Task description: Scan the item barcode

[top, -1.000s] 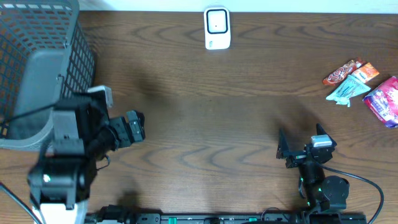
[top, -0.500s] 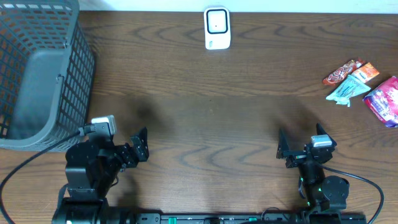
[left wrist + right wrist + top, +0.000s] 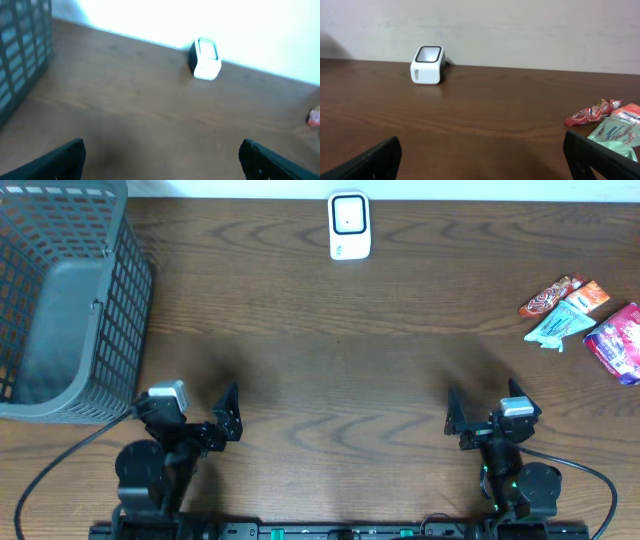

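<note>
Both arms crouch low; left end effector (image 3: 196,418) and right end effector (image 3: 485,416) gape wide. Dark wood worktop (image 3: 340,370), pale wall (image 3: 520,25)

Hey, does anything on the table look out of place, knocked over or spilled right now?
Nothing stands out. The white box-shaped barcode scanner sits upright at the far edge, the grey mesh plastic basket stands at the left, and the colourful snack packets lie in a loose cluster at the right. No spill shows.

Dark wooden tabletop (image 3: 340,370) lies open centrally; tall grey mesh basket (image 3: 128,290) blocks the left, white box scanner (image 3: 349,225) the far edge, bright snack packets (image 3: 566,321) the right.
</note>
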